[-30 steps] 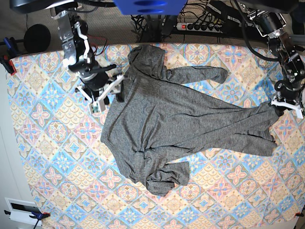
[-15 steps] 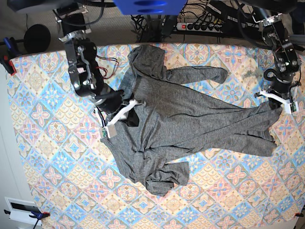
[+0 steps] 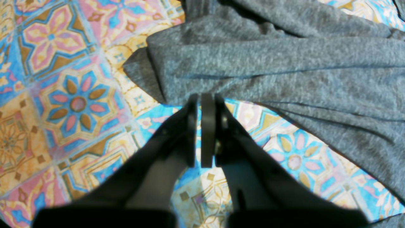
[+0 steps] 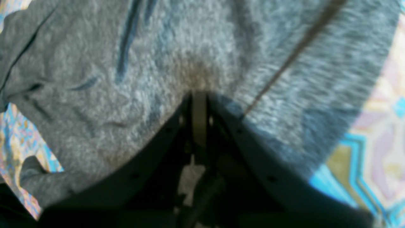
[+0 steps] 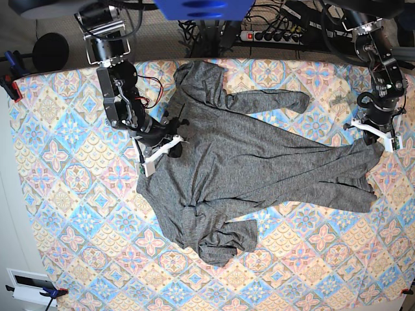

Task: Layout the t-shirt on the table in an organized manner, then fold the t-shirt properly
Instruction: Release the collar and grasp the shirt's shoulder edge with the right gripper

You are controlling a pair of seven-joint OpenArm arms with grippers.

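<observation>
Across the table [image 5: 71, 214] we see the t-shirt [image 5: 246, 168] sprawled, rumpled. Our left gripper [image 3: 202, 104] is closed at its edge (grip unclear); right gripper [image 4: 199, 98] closed, pinching the fabric.

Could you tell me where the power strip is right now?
In the base view, the power strip lies in the lower-left corner, below and to the left of the t-shirt.

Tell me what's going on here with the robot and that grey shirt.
A two-armed robot is working on a grey t-shirt that lies crumpled and unfolded on the patterned table. The right end effector is shut on fabric at one edge; the left end effector is shut at the opposite edge, though whether it pinches cloth is unclear.
</observation>
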